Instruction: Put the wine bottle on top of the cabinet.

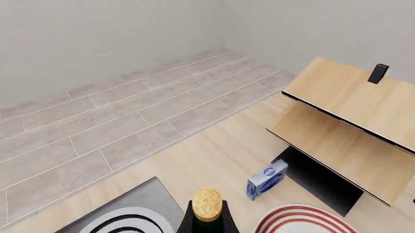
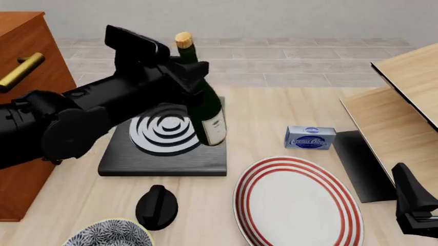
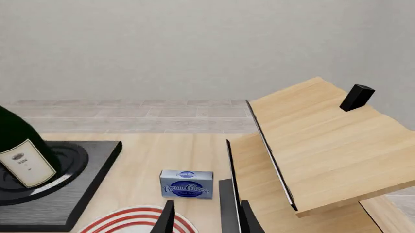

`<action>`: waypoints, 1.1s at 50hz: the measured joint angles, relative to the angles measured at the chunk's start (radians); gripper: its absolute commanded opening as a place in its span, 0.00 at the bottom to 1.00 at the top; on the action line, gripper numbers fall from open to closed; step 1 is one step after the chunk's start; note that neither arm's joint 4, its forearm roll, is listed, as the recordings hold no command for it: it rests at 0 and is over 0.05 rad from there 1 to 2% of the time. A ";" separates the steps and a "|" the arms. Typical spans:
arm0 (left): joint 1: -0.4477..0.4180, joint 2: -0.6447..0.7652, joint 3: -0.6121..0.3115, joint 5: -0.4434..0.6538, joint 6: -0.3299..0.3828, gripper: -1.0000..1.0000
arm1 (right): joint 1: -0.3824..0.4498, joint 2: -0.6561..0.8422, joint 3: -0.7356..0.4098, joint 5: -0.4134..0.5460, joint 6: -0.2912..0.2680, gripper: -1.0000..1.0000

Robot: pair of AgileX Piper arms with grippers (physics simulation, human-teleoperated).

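Green glass wine bottle is pinched by the left gripper, tilted; keep it level while carrying to the cabinet top. Right gripper's jaws are spread.

A cream cheese box lies between a striped plate and pale boards.

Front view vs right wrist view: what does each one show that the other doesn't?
Front only: the cabinet with a brass handle, the left gripper shut on the wine bottle by its neck, a black knob and a patterned bowl. Right wrist only: a small black block on the light-wood boards. Both: bottle, black base, cream cheese box, striped plate.
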 measured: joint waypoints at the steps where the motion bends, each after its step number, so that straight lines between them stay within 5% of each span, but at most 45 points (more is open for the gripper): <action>1: 0.002 -0.007 0.006 0.000 0.000 0.00 | 0.000 0.000 0.000 0.000 0.000 1.00; 32: 0.105 -0.292 0.175 0.071 -0.003 0.00 | 0.000 0.000 0.000 0.000 0.000 1.00; 55: 0.219 -0.596 0.280 0.243 0.010 0.00 | 0.000 0.000 0.000 0.000 0.000 1.00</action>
